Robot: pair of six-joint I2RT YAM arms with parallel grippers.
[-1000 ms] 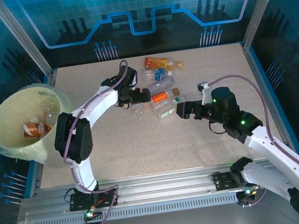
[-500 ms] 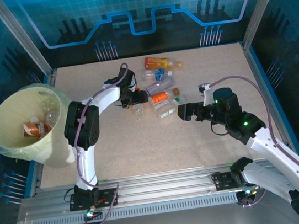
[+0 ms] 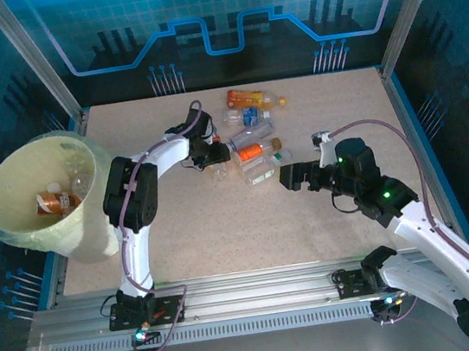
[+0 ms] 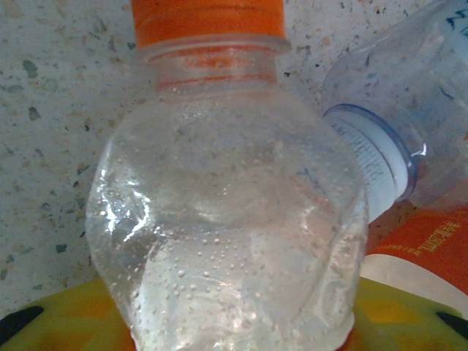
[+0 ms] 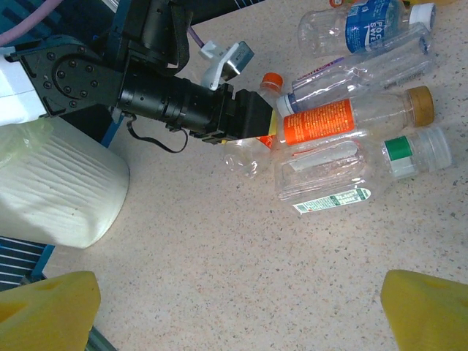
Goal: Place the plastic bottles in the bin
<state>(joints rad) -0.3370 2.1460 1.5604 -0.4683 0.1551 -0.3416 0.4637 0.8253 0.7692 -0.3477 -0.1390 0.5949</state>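
In the top view my left gripper (image 3: 217,153) is closed at the edge of the plastic bottles (image 3: 251,138), and the bin (image 3: 86,240) stands well apart behind its wrist, so I would lift straight up before swinging back. In the left wrist view the orange-capped bottle (image 4: 227,219) is held between the pads (image 4: 66,322); its body looks crushed, so I judge the hold may slip. In the right wrist view my right gripper (image 5: 241,276) is wide open and empty, with the pile ahead of it.

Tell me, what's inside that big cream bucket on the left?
Inside the bin, an orange-labelled bottle lies beside at least one clear bottle. Anything beneath them is covered, and small clear pieces are hard to separate, so the full count cannot be told.
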